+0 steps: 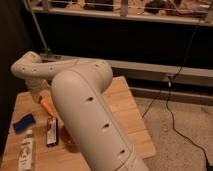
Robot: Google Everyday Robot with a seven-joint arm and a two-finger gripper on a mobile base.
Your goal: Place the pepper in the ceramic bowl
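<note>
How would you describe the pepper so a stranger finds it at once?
Look at the wooden table, its left side in the picture, just under the gripper. The pepper is there: small, orange, tapered, unlike the flat black-and-red packet nearer the camera.

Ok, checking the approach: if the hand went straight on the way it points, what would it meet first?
Probably the pepper: the hand points down over the back left of the table, and the pepper lies just below it. Depth is unclear, so it might meet the table beside it instead.
</note>
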